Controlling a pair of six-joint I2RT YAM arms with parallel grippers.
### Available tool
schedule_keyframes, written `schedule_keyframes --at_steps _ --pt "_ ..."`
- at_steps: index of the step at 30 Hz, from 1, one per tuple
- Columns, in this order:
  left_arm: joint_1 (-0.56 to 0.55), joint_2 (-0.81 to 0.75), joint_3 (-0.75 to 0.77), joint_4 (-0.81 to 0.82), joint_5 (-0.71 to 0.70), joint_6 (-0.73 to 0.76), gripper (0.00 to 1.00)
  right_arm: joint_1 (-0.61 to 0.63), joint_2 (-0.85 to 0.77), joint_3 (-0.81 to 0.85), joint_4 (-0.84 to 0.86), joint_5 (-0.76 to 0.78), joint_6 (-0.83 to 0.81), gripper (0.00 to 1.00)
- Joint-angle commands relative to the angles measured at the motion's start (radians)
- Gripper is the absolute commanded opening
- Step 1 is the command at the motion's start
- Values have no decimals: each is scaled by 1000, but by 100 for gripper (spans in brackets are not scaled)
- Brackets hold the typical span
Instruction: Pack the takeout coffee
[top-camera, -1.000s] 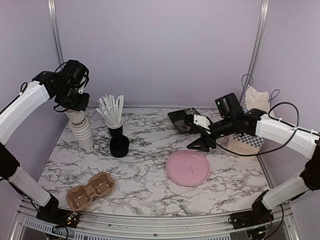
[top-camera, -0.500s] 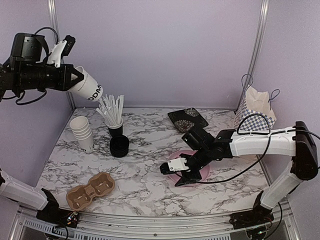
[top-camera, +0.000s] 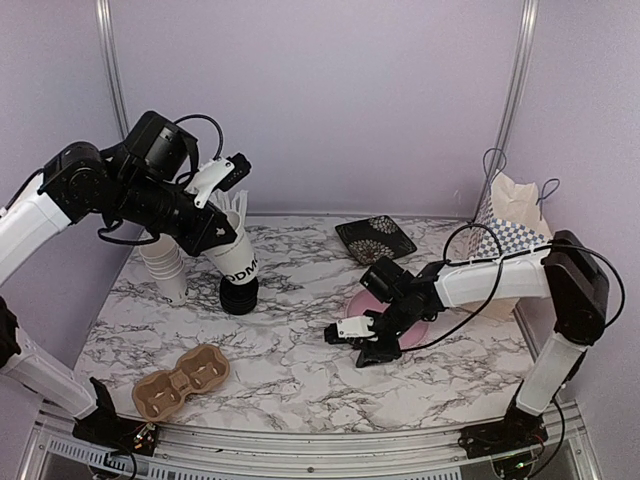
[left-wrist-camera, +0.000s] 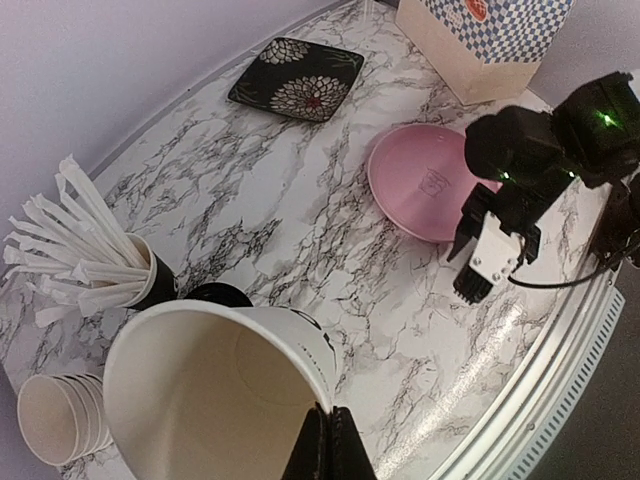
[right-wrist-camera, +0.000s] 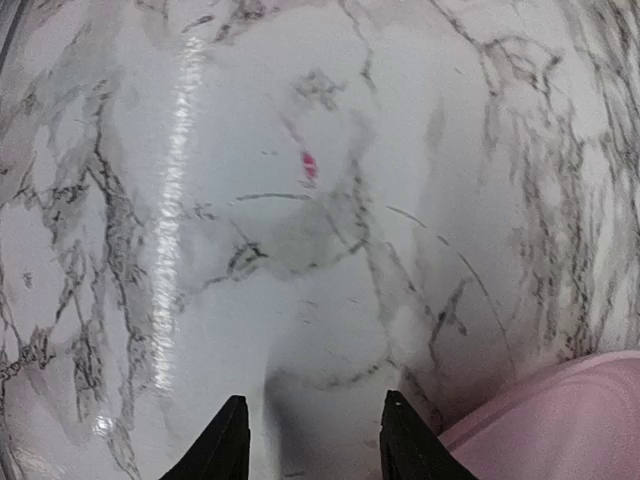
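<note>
Low, right hand (right-wrist-camera: 313, 400) hovers beside plate (right-wrist-camera: 560, 410) edge.

**Lettered coffee cup held at a tilt over the tabletop**

A white paper cup (top-camera: 236, 260) with black lettering down its side hangs tilted above the back left of the marble tabletop (top-camera: 290, 350). The left pincer (left-wrist-camera: 325, 432) is clamped on the rim. The cup's mouth is open and points up toward the arm. The left wrist view looks straight into it and shows a bare white inside. Its narrower base slants down toward a short black round stack (top-camera: 239, 295), just beside a cup of white straws (top-camera: 226, 222). The views do not show whether the base touches that stack. This is not the only lettered cup in view.
</note>
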Motion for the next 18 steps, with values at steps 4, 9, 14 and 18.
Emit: schedule_keyframes --at_steps 4,9,14,18 --pt "-100 50 -91 35 -33 31 0 -187 -32 55 43 87 5 43" --pt "-188 127 -150 113 -33 39 0 -291 -6 73 68 77 21 42" --pt "-242 219 -185 240 -18 61 0 -362 -69 94 27 -68 11 46" --pt "-286 312 -169 295 -20 90 0 -389 -185 83 -4 -207 6 53"
